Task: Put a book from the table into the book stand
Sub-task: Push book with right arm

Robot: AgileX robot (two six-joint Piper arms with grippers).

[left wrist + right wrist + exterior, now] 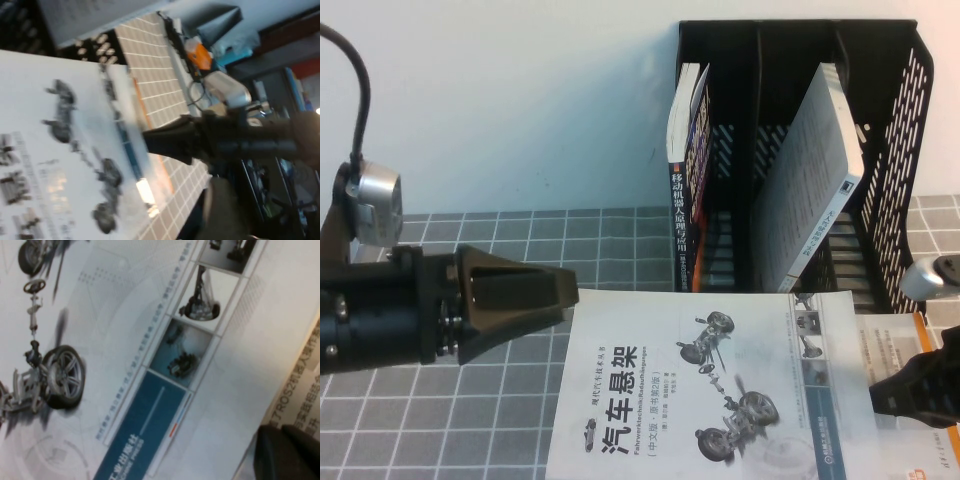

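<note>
The book (720,400), white with a black Chinese title and suspension pictures, lies flat on the grid-cloth table (470,420) in front of the book stand (905,130). It also shows in the left wrist view (50,150) and the right wrist view (125,340). My left gripper (570,290) is shut and points right, its tip at the book's far left corner. My right gripper (876,388) is shut and low at the book's right edge. Its dark fingertips (280,455) lie side by side over the ROS2 book (300,390). The left wrist view shows it too (150,142).
The ROS2 book with the orange edge (905,335) lies partly under the book. In the stand, a dark-spined book (682,200) is upright in the left slot and a white book (810,190) leans in the right part. A white wall stands behind.
</note>
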